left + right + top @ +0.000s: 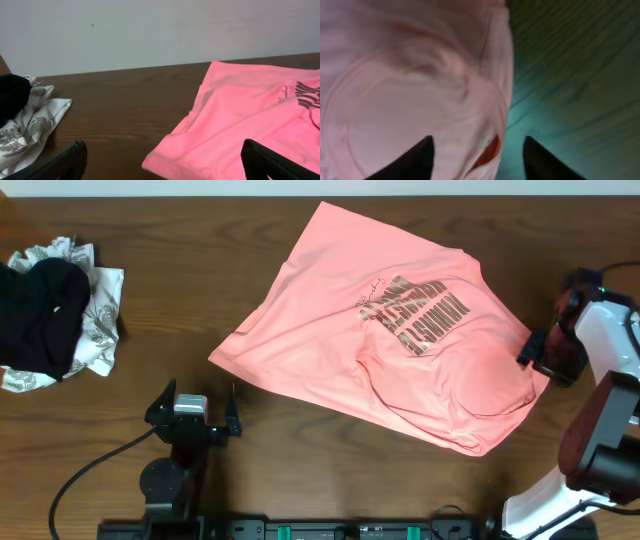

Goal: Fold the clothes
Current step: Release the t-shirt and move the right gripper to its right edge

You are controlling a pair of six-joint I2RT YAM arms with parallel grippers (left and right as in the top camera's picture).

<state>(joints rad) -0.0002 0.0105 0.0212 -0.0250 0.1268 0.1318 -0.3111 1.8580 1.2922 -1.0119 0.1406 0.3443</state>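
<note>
You had the T-shirt (400, 340) lying printed side up on the table (250, 250), right of centre and turned at an angle, its dark lettering (415, 308) in plain view. It was spread out loosely rather than flat: a raised ridge ran across the near right part, and the left corner was rumpled. No fold showed anywhere, so by my reading the task had barely begun, with the smoothing and every fold left for you to do.

Your right gripper (479, 144) was down at the shirt's right edge. In the blurred wrist view its jaws stood partly apart, straddling the hem where a red label (489, 150) showed, with bare table to the right of it. They were not clamped on the cloth, though they looked placed to take that edge.

Your left gripper (195, 414) sat near the front, left of the shirt and apart from it, jaws spread wide and holding nothing.

A pile of black and patterned white garments (50, 310) lay well apart at the far left, untouched.
</note>
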